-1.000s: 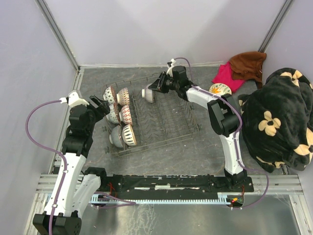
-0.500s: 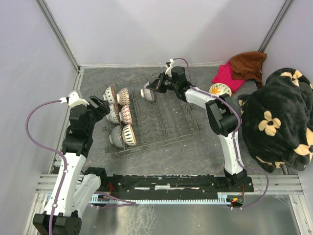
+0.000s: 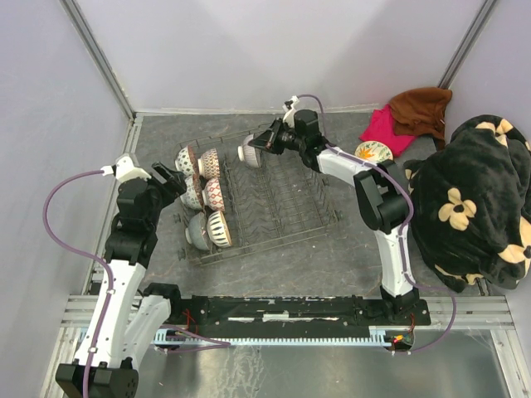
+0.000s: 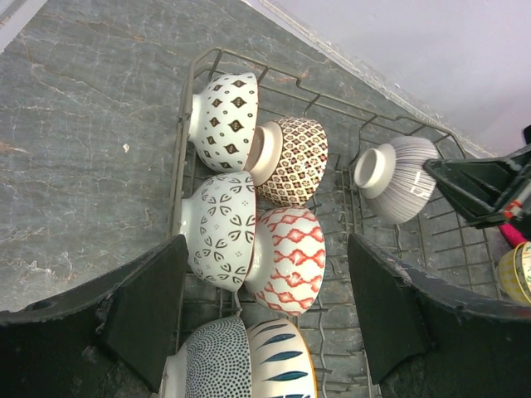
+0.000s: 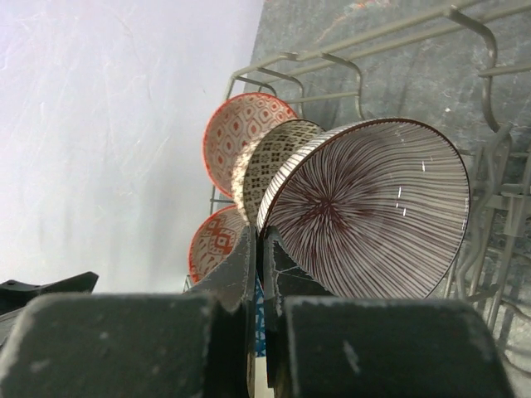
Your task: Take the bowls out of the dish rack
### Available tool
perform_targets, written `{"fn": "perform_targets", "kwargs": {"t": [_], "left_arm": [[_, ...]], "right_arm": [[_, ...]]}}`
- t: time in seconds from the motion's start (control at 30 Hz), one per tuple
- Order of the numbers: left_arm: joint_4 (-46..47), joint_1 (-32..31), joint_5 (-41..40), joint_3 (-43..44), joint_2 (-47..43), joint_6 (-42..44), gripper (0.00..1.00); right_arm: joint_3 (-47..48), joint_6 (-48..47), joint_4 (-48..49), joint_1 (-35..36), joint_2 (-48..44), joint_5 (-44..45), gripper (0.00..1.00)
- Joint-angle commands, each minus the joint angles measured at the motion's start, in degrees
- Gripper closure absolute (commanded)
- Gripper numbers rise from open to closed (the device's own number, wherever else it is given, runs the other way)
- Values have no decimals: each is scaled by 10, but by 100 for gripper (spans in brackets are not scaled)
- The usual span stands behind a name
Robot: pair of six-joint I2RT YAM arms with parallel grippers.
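Observation:
The grey wire dish rack lies mid-table. Several patterned bowls stand on edge in pairs at its left end; the left wrist view shows a red-lattice one and a diamond-patterned one. My right gripper is shut on the rim of a brown-striped bowl, held on edge just above the rack's far side. In the right wrist view its fingers pinch that bowl's edge. My left gripper hangs open above the rack's left end, holding nothing.
A yellow-patterned bowl sits on the table at the far right beside a pink cloth and a brown cloth. A black flowered blanket fills the right side. Walls close off the left and far edges.
My right gripper has shut on the striped bowl's rim and carried it a little up and toward the far side of the rack. The left arm has stayed still.

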Motion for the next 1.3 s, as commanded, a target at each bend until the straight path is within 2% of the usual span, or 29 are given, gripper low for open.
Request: {"fn": "perform_targets", "kwargs": {"t": [0.0,0.17,0.37,0.5,0.67,0.87,1.27], "left_arm": [[-4,0,-10,28,-15,-5,16],[-11,0,-13,31,-20,-4,16],[-11,0,-12,32,-20,-6,16],[-10,0,-14,30,-17,-7,16],[-7,0,-11,28,-15,-7,16],[-4,0,-8,27,-12,-9,16],[2,0,-4,29,-1,-9,16]], "right_arm": [[-6,-26,47,1,-123,-9,99],[-14,-117,-57,1,-209,36,99],[34,-277,-294,0,-292,191,99],[92,-367,-441,0,-303,314,99],[163,-442,-581,-10,-276,458,99],[190,-475,-662,-56,-230,538,99],[209,-515,-708,-119,-134,612,99]]}}
